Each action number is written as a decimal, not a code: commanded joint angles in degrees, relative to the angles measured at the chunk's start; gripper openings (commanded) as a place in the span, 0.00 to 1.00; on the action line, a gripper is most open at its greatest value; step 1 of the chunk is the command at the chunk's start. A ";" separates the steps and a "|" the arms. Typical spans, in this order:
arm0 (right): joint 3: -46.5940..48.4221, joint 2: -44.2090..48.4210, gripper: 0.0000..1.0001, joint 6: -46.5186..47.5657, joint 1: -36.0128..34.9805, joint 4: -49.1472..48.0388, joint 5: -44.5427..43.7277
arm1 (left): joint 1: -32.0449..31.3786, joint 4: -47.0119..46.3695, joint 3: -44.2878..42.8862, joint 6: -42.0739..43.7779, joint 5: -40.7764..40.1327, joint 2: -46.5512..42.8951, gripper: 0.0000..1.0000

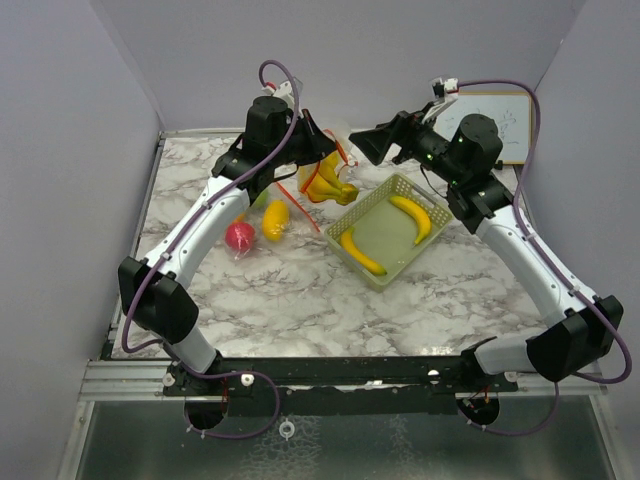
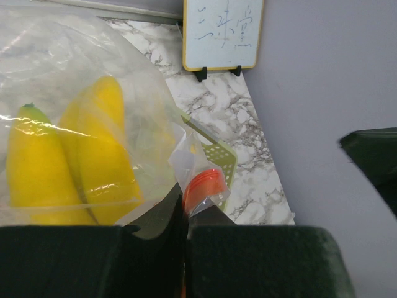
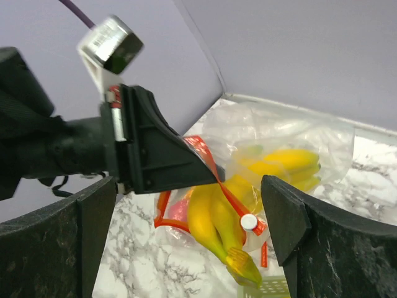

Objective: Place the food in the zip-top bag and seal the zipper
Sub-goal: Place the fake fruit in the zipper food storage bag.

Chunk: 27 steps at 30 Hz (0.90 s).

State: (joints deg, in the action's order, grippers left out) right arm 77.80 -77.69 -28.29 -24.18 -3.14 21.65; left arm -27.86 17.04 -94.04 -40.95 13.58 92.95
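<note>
Top view. Shows the left gripper (image 1: 316, 132) pressed together on the upper edge of the zip-top bag (image 1: 340, 150), holding that edge up above the marble table (image 1: 300, 300). Shows the right gripper (image 1: 368, 145) spread wide just right of the bag's mouth, with nothing between its fingers. Inside the bag: a banana bunch (image 1: 332, 180), long axis running from far left to near right, joined stem end toward the mesh tray (image 1: 425, 255). In the tray: two loose bananas (image 1: 415, 215), lying flat and roughly parallel, also running far left to near right. On the table left of the bag, beside the left arm: a yellow fruit (image 1: 275, 218), long axis near to far, with a red-pink fruit (image 1: 238, 236) just beside it.

Left wrist view. Shows its own fingers (image 2: 93, 261) closed flat against each other, clear bag film pinched in the seam. Straight ahead, behind the film: the banana bunch (image 2: 68, 161), long axes nearly upright in the picture, one green tip uppermost. Just right of it: the bunched orange zipper strip (image 2: 205, 186). Beyond: a tray corner (image 2: 217, 155) and a whiteboard (image 2: 220, 34).

Right wrist view. Shows its own fingers (image 3: 291, 217) well apart at both picture edges, with an empty gap between. Across that gap: the left gripper (image 3: 205, 172) clamped on the zipper strip (image 3: 201, 149), the bag (image 3: 279, 133) hanging below and to its right. Within: the banana bunch (image 3: 211, 223) slanting from upper left to lower right, green joined stem end lowest. In front: a white slider (image 3: 249, 221) on the strip.
</note>
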 commanded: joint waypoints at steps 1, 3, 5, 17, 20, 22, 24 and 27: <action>3.25 2.70 1.00 5.61 0.17 9.42 -10.41 | 0.12 1.87 -0.62 3.08 -0.21 -0.30 0.00; 3.52 1.75 1.00 7.36 0.19 13.58 -12.42 | 0.08 3.10 -0.68 4.41 -1.74 -1.01 0.00; 3.94 0.30 0.98 9.22 0.19 17.48 -12.46 | 0.08 3.88 -0.87 5.28 -2.77 -1.50 0.00; -8.50 1.48 0.67 9.74 0.19 17.23 -11.80 | 0.17 2.25 -3.43 1.79 -0.84 -2.39 0.00; -10.15 1.51 0.62 10.17 0.19 13.59 -5.91 | 0.17 2.21 -3.56 1.56 -0.97 -2.35 0.00; -10.97 1.05 0.60 9.32 0.11 11.35 -2.54 | 0.17 2.07 -3.40 1.33 -1.01 -2.34 0.00; -11.93 0.40 0.59 7.86 0.10 9.49 -0.77 | 0.17 1.41 -3.18 0.83 -0.62 -2.19 0.00; -13.06 -0.53 0.59 6.38 0.03 6.09 0.66 | 0.17 0.68 -3.31 0.05 -0.17 -1.86 0.00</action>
State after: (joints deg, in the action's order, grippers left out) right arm 66.17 -77.17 -19.94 -24.10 10.26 17.19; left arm -27.70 21.30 -95.20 -39.27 12.43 92.95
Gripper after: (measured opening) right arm 0.590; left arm 0.011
